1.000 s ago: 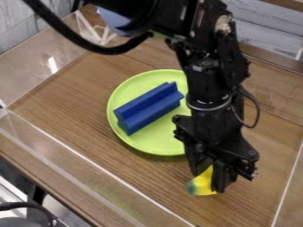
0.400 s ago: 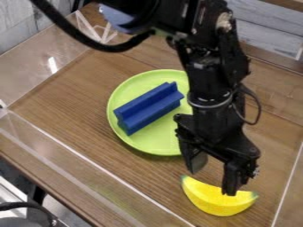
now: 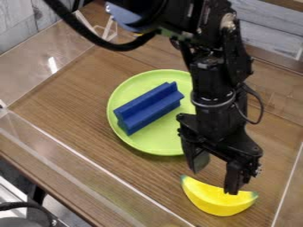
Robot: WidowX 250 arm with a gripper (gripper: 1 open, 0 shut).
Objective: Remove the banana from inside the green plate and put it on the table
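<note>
Pincer (image 3: pixel 221 176) status: jaws spread wide, holding nothing, poised just above the banana (image 3: pixel 217 197). A second ago I had them clamped on it, upright; now it lies flat on the table (image 3: pixel 71 106). Left to right: blue block (image 3: pixel 149 104) inside the plate (image 3: pixel 126 121), then the arm, then the banana beside the plate's near-right rim, clear of it. I judge the placement complete; only withdrawal of the arm remains.

Lay on the wood-grain bench (image 3: pixel 71 97): small yellow banana (image 3: pixel 217 199), curved side toward the near edge, just outside the round green plate (image 3: pixel 126 90), apart from its rim.
</note>
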